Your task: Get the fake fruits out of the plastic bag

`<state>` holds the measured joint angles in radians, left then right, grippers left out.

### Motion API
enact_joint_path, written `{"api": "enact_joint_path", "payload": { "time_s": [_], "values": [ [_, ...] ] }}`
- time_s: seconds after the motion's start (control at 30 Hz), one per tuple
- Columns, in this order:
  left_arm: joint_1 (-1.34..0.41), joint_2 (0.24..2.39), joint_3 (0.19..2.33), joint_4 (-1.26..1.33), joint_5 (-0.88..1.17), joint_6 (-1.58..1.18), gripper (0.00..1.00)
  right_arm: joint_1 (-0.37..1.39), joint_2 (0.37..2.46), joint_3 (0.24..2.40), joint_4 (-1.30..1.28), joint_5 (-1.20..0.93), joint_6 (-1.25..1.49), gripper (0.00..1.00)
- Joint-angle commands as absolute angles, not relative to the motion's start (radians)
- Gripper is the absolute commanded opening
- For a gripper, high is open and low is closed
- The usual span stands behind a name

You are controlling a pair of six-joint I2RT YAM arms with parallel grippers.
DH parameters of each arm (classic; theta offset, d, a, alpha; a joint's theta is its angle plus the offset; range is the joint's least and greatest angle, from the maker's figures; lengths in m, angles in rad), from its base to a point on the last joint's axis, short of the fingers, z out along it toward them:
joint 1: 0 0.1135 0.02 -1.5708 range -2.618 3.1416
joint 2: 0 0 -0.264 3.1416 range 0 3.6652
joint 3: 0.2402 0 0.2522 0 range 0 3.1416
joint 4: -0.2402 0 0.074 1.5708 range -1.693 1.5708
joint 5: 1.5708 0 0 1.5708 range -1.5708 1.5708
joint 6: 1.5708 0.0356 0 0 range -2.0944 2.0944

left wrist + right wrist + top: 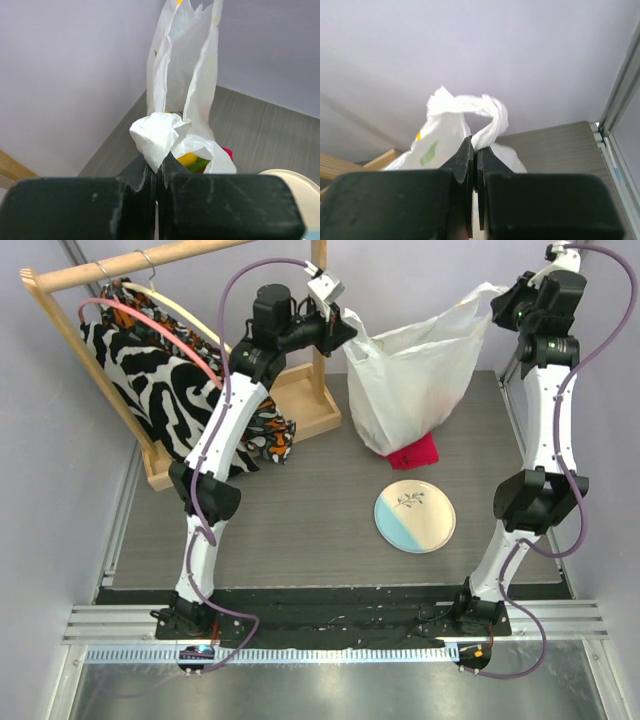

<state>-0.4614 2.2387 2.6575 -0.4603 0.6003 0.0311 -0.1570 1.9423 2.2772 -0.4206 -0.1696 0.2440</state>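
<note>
**Bag hanging between both arms at the back of the worktop**

The plastic bag (pixel 410 380) is hanging between the two arms at the far end of the worktop (pixel 290 530). Its bottom is reaching down to the surface (whether it is resting there or just clearing it, the top view is not showing). The back wall is standing close behind the bag, and the raised rail along the worktop's right edge is running just beside the right arm (pixel 545 410). The open room is lying toward the near side.

The left jaws are pinching shut on a bunched white handle of the bag, with crumpled plastic bulging above their tips. The right jaws are likewise closing tight on the other, twisted handle, near the back right corner. The fake fruits (pixel 189 159) are sitting inside the bag: a yellow piece and a bit of green are peeking through a gap in the plastic.

A folded red cloth (pixel 415 452) is poking out from under the bag's near side. A round plate (pixel 415 517) is lying in front of the cloth, apart from it. A wooden rack (pixel 300 410) carrying a zebra-print garment (pixel 150 390) is standing just left of the bag, crowding the left arm (pixel 225 430).
</note>
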Motion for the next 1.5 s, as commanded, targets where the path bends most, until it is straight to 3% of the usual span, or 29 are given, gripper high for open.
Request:
{"api": "enact_joint_path", "payload": {
  "time_s": [0.0, 0.13, 0.23, 0.37, 0.6, 0.67, 0.7, 0.8, 0.9, 1.0, 1.17, 1.33, 1.47],
  "values": [
    [-0.485, 2.15, 2.592, -0.287, 0.603, 0.174, 0.0, -0.166, 1.744, 2.141, -0.305, -0.209, 0.253, 0.01],
    [-0.5, 2.037, 2.297, -0.426, 0.693, 0.351, 0.0, -0.166, 1.463, 1.531, -0.239, -0.218, 0.16, 0.01],
    [-0.509, 1.993, 2.176, -0.587, 0.725, 0.446, 0.0, -0.166, 1.285, 1.248, -0.277, -0.204, 0.118, 0.01],
    [-0.529, 1.922, 2.085, -0.851, 0.793, 0.469, 0.0, -0.166, 1.143, 1.112, -0.456, -0.268, 0.06, 0.01],
    [-0.581, 1.606, 1.761, -0.844, 0.804, 0.431, 0.0, -0.166, 0.957, 1.055, -0.624, -0.158, -0.058, 0.02],
    [-0.592, 1.544, 1.721, -0.813, 0.79, 0.372, 0.0, -0.166, 0.948, 1.087, -0.655, -0.147, -0.112, 0.27],
    [-0.595, 1.528, 1.685, -0.799, 0.784, 0.351, 0.0, -0.166, 0.954, 1.112, -0.67, -0.164, -0.13, 0.5],
    [-0.609, 1.514, 1.61, -0.752, 0.766, 0.299, 0.0, -0.164, 0.994, 1.285, -0.738, -0.328, -0.182, 0.66],
    [-0.614, 1.526, 1.565, -0.701, 0.739, 0.218, 0.0, -0.157, 1.023, 1.469, -0.788, -0.529, -0.187, 0.71],
    [-0.614, 1.507, 1.526, -0.66, 0.742, 0.145, 0.0, -0.1, 1.034, 1.546, -0.811, -0.652, -0.205, 0.71],
    [-0.614, 1.444, 1.435, -0.641, 0.735, 0.107, 0.0, 0.148, 1.063, 1.542, -0.811, -0.582, -0.23, 0.66],
    [-0.614, 1.375, 1.361, -0.637, 0.698, 0.089, 0.0, 0.322, 1.126, 1.52, -0.817, -0.627, -0.202, 0.45],
    [-0.612, 1.361, 1.361, -0.653, 0.683, 0.101, 0.0, 0.449, 1.192, 1.554, -0.955, -0.627, -0.365, 0.34]
  ]
}}
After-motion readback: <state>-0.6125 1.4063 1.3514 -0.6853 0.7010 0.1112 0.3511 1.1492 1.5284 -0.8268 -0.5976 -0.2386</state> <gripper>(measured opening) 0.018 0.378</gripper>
